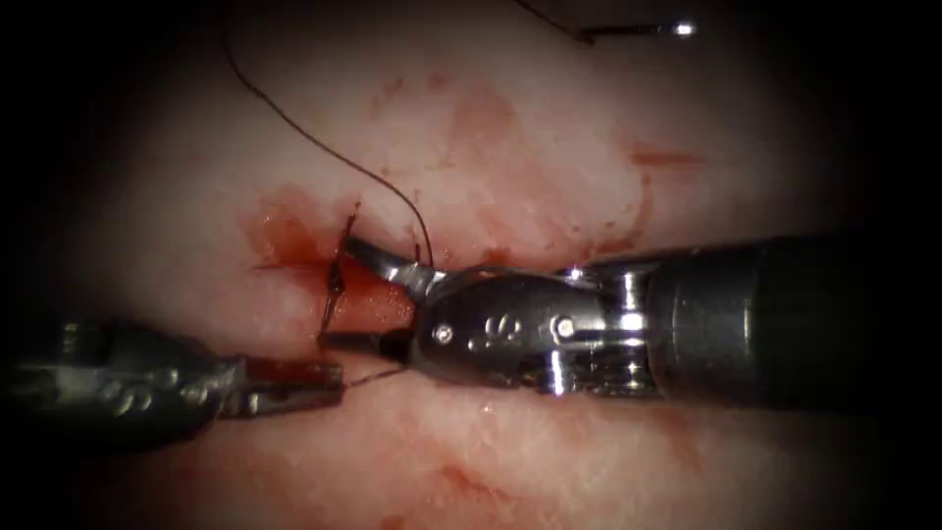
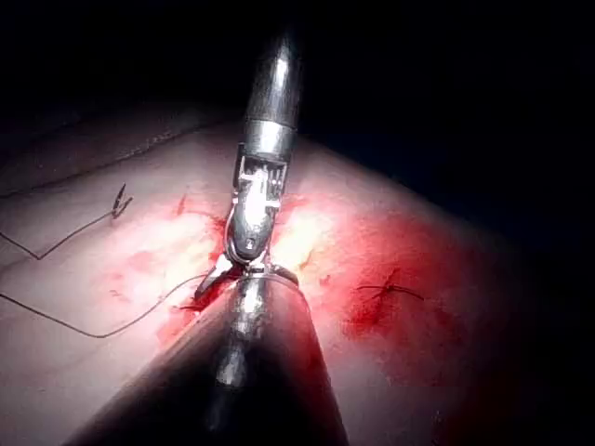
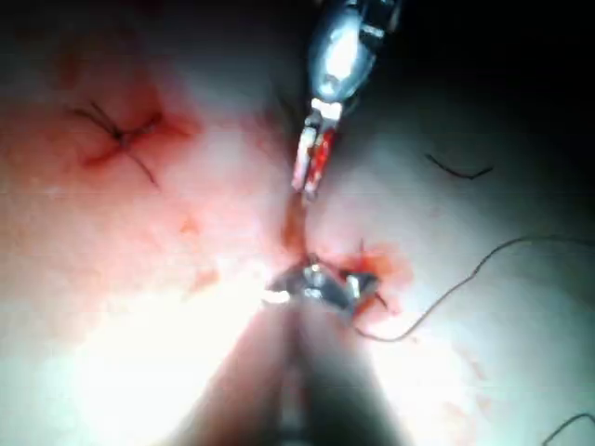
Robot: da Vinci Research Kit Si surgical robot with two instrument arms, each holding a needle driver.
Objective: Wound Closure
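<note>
Dark thread [image 1: 334, 285] stands between the right end effector's [image 1: 358, 294] wide-spread jaws; needle [image 1: 638, 29] well apart.

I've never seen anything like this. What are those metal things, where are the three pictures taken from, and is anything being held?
This is a surgical practice robot stitching a cut in pork belly, the tissue. One picture looks down from above; two come from cameras riding on each arm. The right tool enters from the right, its jaws spread open around a knot of dark thread at the cut. The left tool has shut jaws; the thread runs to their tip. The needle lies loose on the tissue, far off. Red fluid stains the cut.
</note>
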